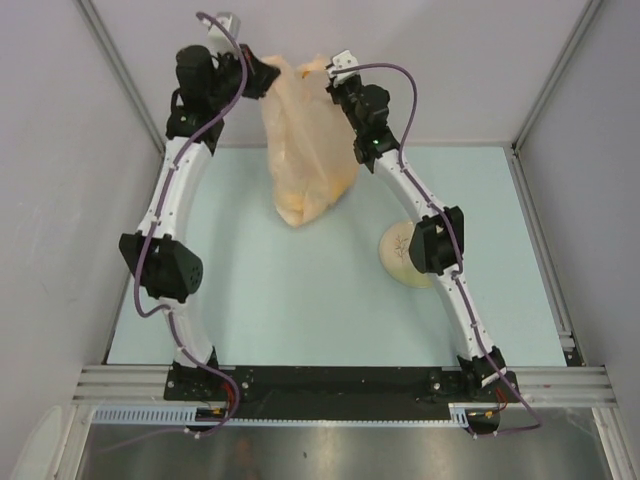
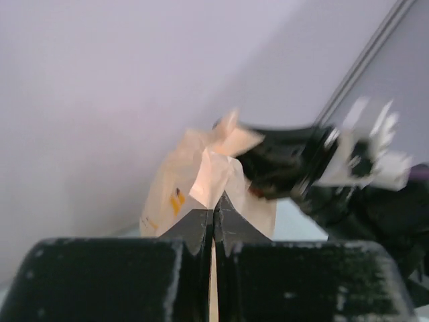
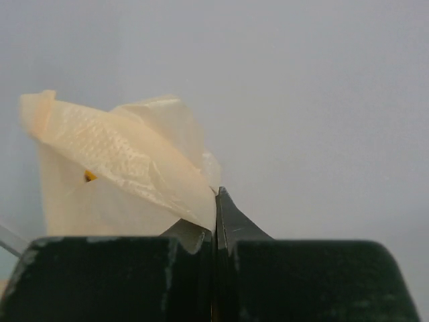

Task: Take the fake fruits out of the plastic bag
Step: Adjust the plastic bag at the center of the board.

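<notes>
Pale blue table [image 1: 300, 300]. You had left gripper [image 2: 214, 204] and right gripper [image 3: 216, 201] clamped on plastic bag [image 1: 305, 150] top. Risk was thin film tearing under unseen fake fruits.

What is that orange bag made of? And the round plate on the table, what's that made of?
The bag looks like thin plastic film: light shines through its peach-orange skin, and it crinkles into sharp folds. The plate looks like ceramic or hard plastic, since it is cream and smooth with a small dark drawing on it. The look alone cannot say which.
</notes>
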### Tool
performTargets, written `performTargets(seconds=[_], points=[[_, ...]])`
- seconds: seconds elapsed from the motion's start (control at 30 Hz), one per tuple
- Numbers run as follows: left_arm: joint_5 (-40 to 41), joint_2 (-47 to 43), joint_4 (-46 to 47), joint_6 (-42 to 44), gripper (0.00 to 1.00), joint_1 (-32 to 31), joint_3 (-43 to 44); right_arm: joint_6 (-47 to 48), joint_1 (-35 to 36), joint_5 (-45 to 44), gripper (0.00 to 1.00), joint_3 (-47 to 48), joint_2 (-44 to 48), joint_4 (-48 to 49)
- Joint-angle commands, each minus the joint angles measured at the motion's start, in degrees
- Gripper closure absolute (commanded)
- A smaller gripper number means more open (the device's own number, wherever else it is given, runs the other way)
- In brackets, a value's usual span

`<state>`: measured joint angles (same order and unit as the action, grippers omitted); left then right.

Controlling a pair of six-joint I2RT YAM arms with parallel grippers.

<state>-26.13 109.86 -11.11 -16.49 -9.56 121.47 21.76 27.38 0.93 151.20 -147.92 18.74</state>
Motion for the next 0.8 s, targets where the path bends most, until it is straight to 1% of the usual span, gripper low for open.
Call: performTargets(seconds=[0.0,0.03,0.07,0.1,0.13,0.17,0.2,0.23,0.27,0.3,0.33,0.37,0.4,0.43,0.47,0.53,0.57,0.6,0.63,0.67,0.77], points=[[-6.7,-2.1,6.0,4.6,1.0,0.1,14.1,6.6,-0.8,1.5,1.0,-6.7,11.6,11.1],[-8.0,-4.1,5.3,5.1,1.0,0.1,14.0,6.5,-1.3,0.3,1.0,-9.2,13.8,11.0],[-9.8,-5.6,4.2,5.4,1.0,0.1,12.3,5.5,-1.8,-0.8,1.0,-13.2,19.5,10.8],[-12.7,-7.2,1.2,5.8,1.0,0.1,10.6,4.9,-2.4,-2.7,1.0,-17.5,22.8,10.7],[-14.8,-9.2,0.0,5.9,1.0,0.1,4.3,4.0,-3.6,-3.2,1.0,-28.7,26.3,10.7],[-16.7,-14.3,-1.2,6.2,1.0,0.0,-0.3,2.4,-4.3,-3.4,1.0,-34.8,34.4,10.8],[-17.8,-17.3,-2.9,7.6,1.0,-0.2,-5.7,2.4,-4.8,-2.4,1.0,-41.0,38.1,10.8],[-18.3,-20.9,-3.3,8.1,1.0,-0.3,-11.6,2.5,-5.3,-2.5,1.0,-54.6,42.2,10.9],[-18.3,-27.7,-3.0,8.1,1.0,-0.4,-24.7,2.3,-5.2,-2.8,1.0,-60.3,45.8,10.9],[-18.4,-31.8,-2.0,8.2,1.0,-0.4,-31.5,2.2,-5.2,-2.2,1.0,-66.6,52.3,7.7],[-18.4,-34.9,-2.2,8.4,1.0,-0.4,-43.0,2.0,-5.1,-1.8,1.0,-71.1,55.2,4.5],[-18.6,-37.9,-2.9,8.5,1.0,-0.5,-48.1,0.8,-4.9,-1.5,1.0,-77.6,57.6,0.8],[-19.0,-43.3,-5.1,8.8,1.0,-0.5,-52.3,-2.3,-4.6,0.8,1.0,-79.9,62.0,-7.1],[-19.8,-45.4,-6.7,9.3,1.0,-0.7,-59.0,-4.0,-4.4,1.5,1.0,-81.6,63.4,-10.8],[-19.8,-47.6,-8.1,9.3,1.0,-0.7,-61.8,-4.8,-3.7,2.8,1.0,-84.4,64.8,-14.1],[-20.5,-52.0,-9.9,8.0,1.0,-1.0,-67.7,-6.5,-2.8,3.3,1.0,-86.2,66.7,-21.8],[-20.9,-52.8,-10.1,6.8,1.0,-1.2,-68.9,-6.6,-2.2,5.6,0.81,-86.3,66.7,-24.2],[-21.0,-53.3,-9.9,6.5,1.0,-1.7,-69.8,-6.6,-1.8,5.6,0.71,-86.3,67.4,-27.1],[-20.9,-53.2,-9.5,5.9,1.0,-2.7,-70.7,-6.8,-1.4,5.5,0.63,-86.3,68.1,-27.7],[-20.9,-53.1,-8.5,5.4,1.0,-3.0,-70.8,-6.7,-0.9,6.2,0.46,-86.2,69.1,-27.8],[-20.5,-52.6,-5.9,3.8,1.0,-3.3,-70.5,-4.7,2.2,8.3,0.18,-85.0,74.9,-28.5]])
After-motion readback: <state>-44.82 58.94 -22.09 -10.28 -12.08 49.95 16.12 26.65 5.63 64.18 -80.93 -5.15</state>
